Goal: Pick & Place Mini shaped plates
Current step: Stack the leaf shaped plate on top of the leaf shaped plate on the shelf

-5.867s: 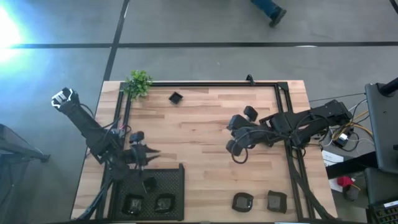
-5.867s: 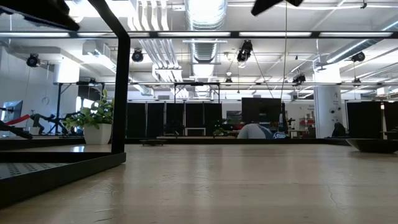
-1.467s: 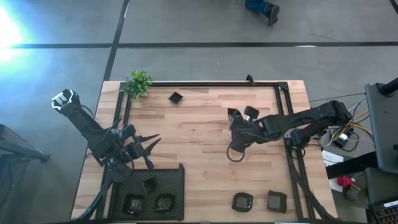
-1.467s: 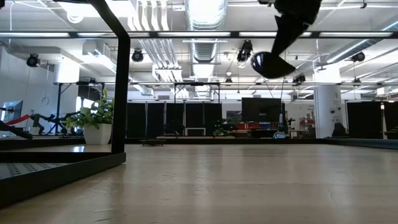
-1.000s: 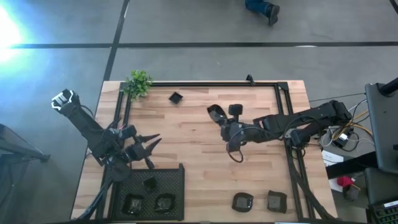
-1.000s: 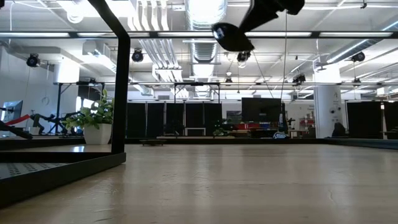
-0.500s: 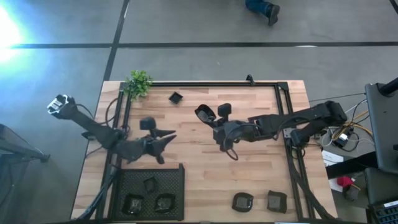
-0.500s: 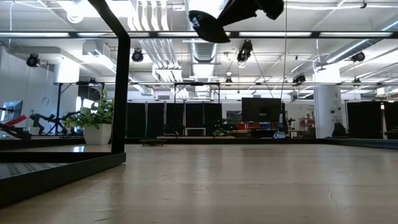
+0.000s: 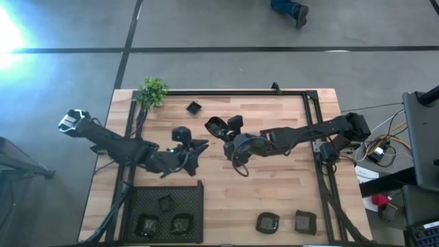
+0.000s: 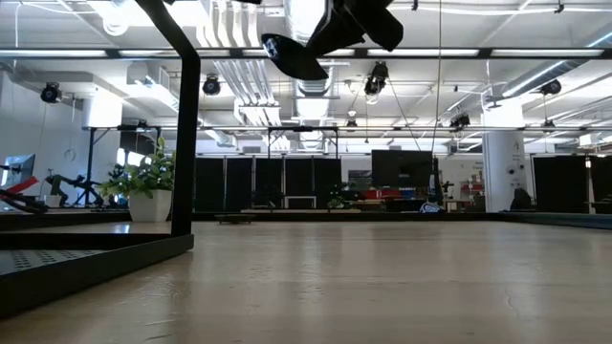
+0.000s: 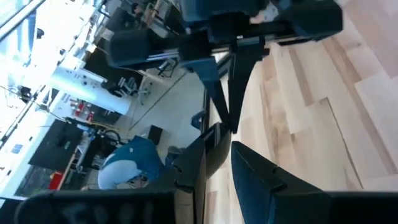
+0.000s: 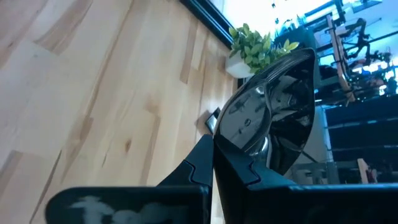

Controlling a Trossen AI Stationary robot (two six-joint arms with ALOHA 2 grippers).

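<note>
Handover step, by judgement. The right gripper point(image 9: 221, 130) was clenched on a mini plate point(image 9: 215, 125) held aloft just past table centre toward 11 o'clock; the left gripper point(image 9: 199, 147), fingers parted and empty, waited near, toward 7 o'clock of it. The next move would call for aligning the left jaws on the plate's rim. The mesh tray point(image 9: 195, 199), at 7 o'clock, held three plates.

I find the room evenly lit from ceiling strip lights point(image 10: 316, 14), which read overexposed in the low view. Strong white glare burns out the floor point(image 9: 14, 34) at the high view's upper left. The held plate point(image 12: 273, 106) mirrors bright reflections. Both wrist views show near fingers soft, background washed out.
</note>
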